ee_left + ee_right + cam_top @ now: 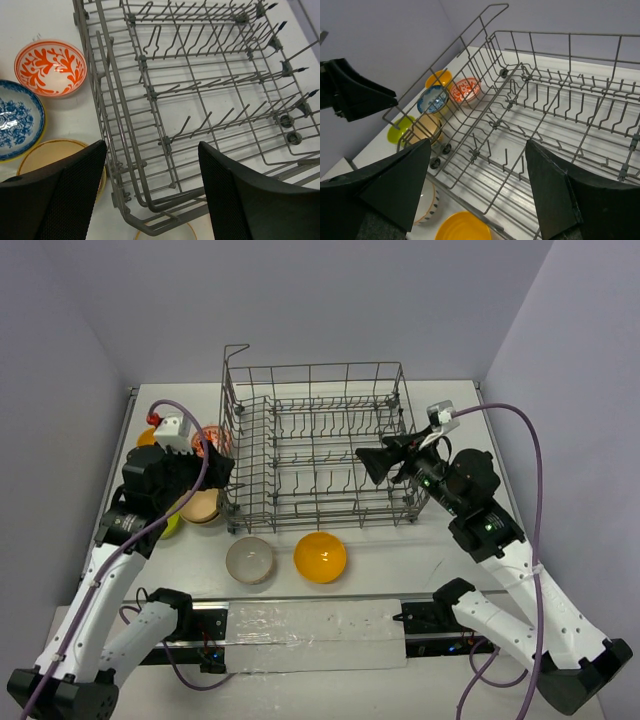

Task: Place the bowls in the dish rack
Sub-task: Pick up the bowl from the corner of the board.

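Observation:
The grey wire dish rack (232,440) stands mid-table with nothing in it. To its left lie the red-and-white bowl (50,67), the blue-patterned bowl (17,120), the tan bowl (202,506), the lime green bowl (170,525) and an orange-yellow bowl (147,436). In front of the rack lie the white striped bowl (249,560) and the other orange-yellow bowl (320,556). My left gripper (222,472) is open and empty above the rack's near left corner. My right gripper (372,465) is open and empty over the rack's right part.
The rack's raised handle (236,348) stands at its far left corner. Purple walls close the table at the back and on both sides. A cable loops over each arm. In the right wrist view the left gripper (355,92) shows beyond the rack.

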Available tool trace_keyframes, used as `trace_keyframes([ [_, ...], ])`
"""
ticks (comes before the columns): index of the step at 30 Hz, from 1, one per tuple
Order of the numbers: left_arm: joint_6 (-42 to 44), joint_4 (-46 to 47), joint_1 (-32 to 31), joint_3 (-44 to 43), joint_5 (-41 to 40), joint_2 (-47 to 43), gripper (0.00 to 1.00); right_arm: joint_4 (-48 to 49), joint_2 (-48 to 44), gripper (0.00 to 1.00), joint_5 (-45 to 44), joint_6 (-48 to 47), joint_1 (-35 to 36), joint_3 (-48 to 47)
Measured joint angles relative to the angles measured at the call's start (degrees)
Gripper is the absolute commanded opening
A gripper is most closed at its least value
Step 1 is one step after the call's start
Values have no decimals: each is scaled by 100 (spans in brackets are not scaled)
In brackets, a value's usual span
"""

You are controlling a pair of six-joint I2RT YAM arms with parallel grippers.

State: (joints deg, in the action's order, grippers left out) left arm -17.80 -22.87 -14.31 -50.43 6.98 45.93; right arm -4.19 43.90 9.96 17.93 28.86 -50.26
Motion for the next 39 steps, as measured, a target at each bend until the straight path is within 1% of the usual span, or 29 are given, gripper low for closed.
trace_keyframes([
  [4, 2, -20, -212, 74, -210, 160, 76, -101, -70, 80, 66, -55, 111, 46],
  [5, 7, -15, -264, 83, -258, 195, 75, -133, -68, 76, 66, -83, 155, 48],
  [6, 9, -15, -297, 96, -299, 210, 75, -153, -55, 74, 66, -109, 192, 48],
  [7, 11, -22, -328, 101, -352, 234, 72, -186, -35, 71, 61, -133, 245, 48],
  [8, 11, -22, -352, 103, -398, 258, 70, -223, -13, 63, 61, -160, 304, 48],
  [9, 15, -22, -369, 103, -435, 284, 69, -267, 11, 60, 63, -210, 365, 48],
  [10, 33, -22, -380, 103, -468, 310, 67, -328, 44, 54, 57, -251, 446, 46],
  [11, 42, -28, -393, 103, -498, 350, 67, -402, 72, 45, 39, -293, 535, 46],
  [15, 79, -96, -452, 103, -678, 444, 65, -754, 149, 34, 63, -450, 916, 42],
  [17, 107, -129, -474, 103, -765, 446, 62, -920, 151, 30, 101, -511, 1054, 31],
  [20, 153, -173, -505, 103, -883, 446, 56, -1113, 149, 29, 160, -588, 1259, -31],
  [22, 186, -195, -529, 103, -944, 448, 48, -1204, 151, 29, 195, -634, 1403, -70],
  [27, 251, -232, -584, 46, -1023, 485, 47, -1453, 278, 30, 138, -774, 1812, -160],
  [29, 269, -234, -619, -9, -1034, 533, 45, -1541, 413, 29, 11, -841, 2074, -166],
  [30, 280, -227, -643, -37, -1034, 562, 44, -1604, 507, 28, -59, -870, 2205, -173],
  [31, 308, -227, -662, -57, -1034, 579, 42, -1665, 608, 23, -138, -894, 2341, -181],
  [33, 332, -232, -713, -96, -1034, 608, 38, -1779, 804, 16, -275, -935, 2577, -186],
  [34, 348, -240, -732, -116, -1047, 621, 37, -1825, 898, 5, -341, -960, 2667, -186],
  [35, 358, -267, -745, -138, -1086, 632, 34, -1871, 992, 2, -411, -994, 2769, -188],
  [37, 367, -293, -750, -168, -1139, 643, 31, -1969, 1178, 2, -549, -1003, 2946, -188],
  [39, 378, -348, -761, -208, -1185, 643, 26, -2055, 1333, 7, -693, -1008, 3134, -188],
])
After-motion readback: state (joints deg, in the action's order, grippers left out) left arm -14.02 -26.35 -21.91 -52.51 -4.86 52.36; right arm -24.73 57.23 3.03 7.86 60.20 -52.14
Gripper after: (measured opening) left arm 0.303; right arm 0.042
